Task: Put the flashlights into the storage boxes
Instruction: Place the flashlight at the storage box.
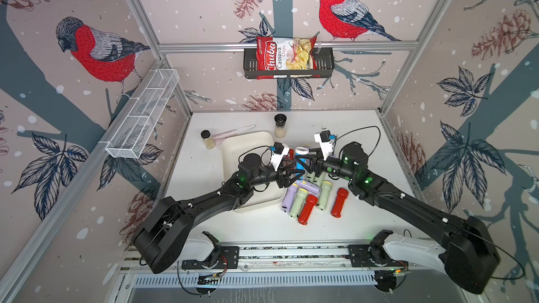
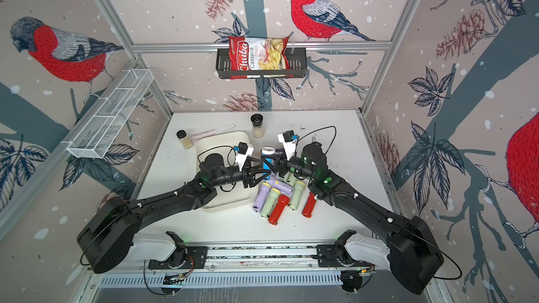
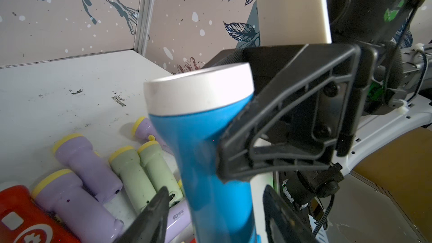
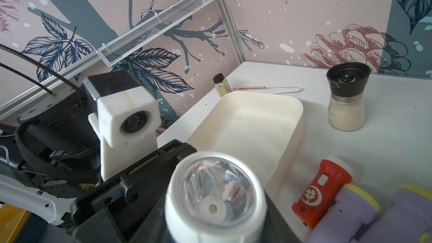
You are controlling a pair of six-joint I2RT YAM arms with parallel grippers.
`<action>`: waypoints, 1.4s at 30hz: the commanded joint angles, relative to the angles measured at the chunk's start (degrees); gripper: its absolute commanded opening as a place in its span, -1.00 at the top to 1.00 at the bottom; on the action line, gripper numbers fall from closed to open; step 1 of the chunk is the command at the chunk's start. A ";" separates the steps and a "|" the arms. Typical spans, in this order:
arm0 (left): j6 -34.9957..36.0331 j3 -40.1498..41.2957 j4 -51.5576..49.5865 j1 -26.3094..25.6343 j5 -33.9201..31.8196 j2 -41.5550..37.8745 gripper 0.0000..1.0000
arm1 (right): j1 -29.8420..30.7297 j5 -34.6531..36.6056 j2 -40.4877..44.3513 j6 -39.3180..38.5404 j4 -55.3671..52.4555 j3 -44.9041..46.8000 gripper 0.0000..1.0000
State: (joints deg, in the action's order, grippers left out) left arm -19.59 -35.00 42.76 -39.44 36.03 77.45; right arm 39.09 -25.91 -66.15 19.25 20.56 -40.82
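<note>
A blue flashlight (image 1: 300, 162) (image 2: 266, 162) with a white head stands upright above the pile, just right of the storage box. My right gripper (image 1: 302, 160) (image 2: 270, 159) is shut on its body; one of its black fingers presses the blue body (image 3: 210, 160) in the left wrist view. My left gripper (image 3: 216, 190) (image 1: 298, 174) is open, its fingers standing either side of the lower body with gaps. The lens (image 4: 215, 197) is in the lower middle of the right wrist view and hides the right jaws. The cream-white storage box (image 1: 233, 147) (image 4: 257, 122) shows nothing inside. Lilac, green and red flashlights (image 1: 306, 196) (image 2: 277, 196) lie heaped on the table.
A small jar (image 1: 208, 139), a grinder jar (image 1: 280, 125) and pink tongs (image 1: 233, 132) stand behind the box. A white wire mesh basket (image 1: 143, 115) hangs on the left wall. A black wall basket (image 1: 323, 65) holds a chips bag at the back.
</note>
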 commanded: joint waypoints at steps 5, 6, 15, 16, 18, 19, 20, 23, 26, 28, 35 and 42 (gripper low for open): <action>-1.77 -0.08 4.92 -0.04 1.35 0.51 -0.12 | 0.41 -1.86 -0.43 -0.68 3.26 -0.22 0.34; -1.70 -0.15 4.80 -0.06 1.22 0.51 -0.06 | 0.46 -1.94 -0.59 -0.70 3.10 -0.29 0.34; -2.66 -0.08 0.32 0.62 -4.92 -0.37 0.21 | 0.45 0.04 -0.22 -1.03 2.32 -0.05 0.11; -3.53 -0.23 -0.52 1.08 -5.66 -0.28 0.26 | 0.46 0.90 -0.11 -0.97 2.03 -0.05 -0.05; -5.65 -0.09 -1.61 2.59 -6.19 -0.11 0.34 | 0.44 3.59 0.14 -0.76 1.48 -0.01 -0.35; -7.31 0.01 -2.22 3.63 -6.30 0.00 0.37 | 0.46 5.44 0.25 -0.36 1.16 0.04 -0.39; -8.90 0.18 -2.99 4.63 -6.72 -0.10 0.37 | 0.38 6.57 0.32 -0.06 0.86 0.08 -0.42; -12.53 0.96 -6.30 8.36 -8.51 -0.60 0.41 | 0.32 10.96 0.82 1.16 0.55 0.74 -0.60; -12.26 0.53 -13.18 10.88 -12.82 -1.97 0.42 | -0.20 12.21 0.94 1.47 0.60 1.46 -0.61; -10.76 -1.15 -21.00 12.15 -17.31 -2.56 0.41 | -0.47 13.39 0.84 1.80 0.07 1.53 -0.61; -8.72 -4.95 -35.24 15.85 -30.61 -1.79 0.39 | -1.68 13.40 -1.29 3.10 -0.97 1.28 -0.61; -10.71 -8.34 -34.69 20.43 -28.01 4.35 0.36 | -3.02 11.37 -3.30 4.13 -1.31 0.50 -0.60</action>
State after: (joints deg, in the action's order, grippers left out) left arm -29.80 -41.74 8.62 -19.49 7.53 79.96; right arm 36.29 -13.43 -69.04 22.46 18.81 -39.75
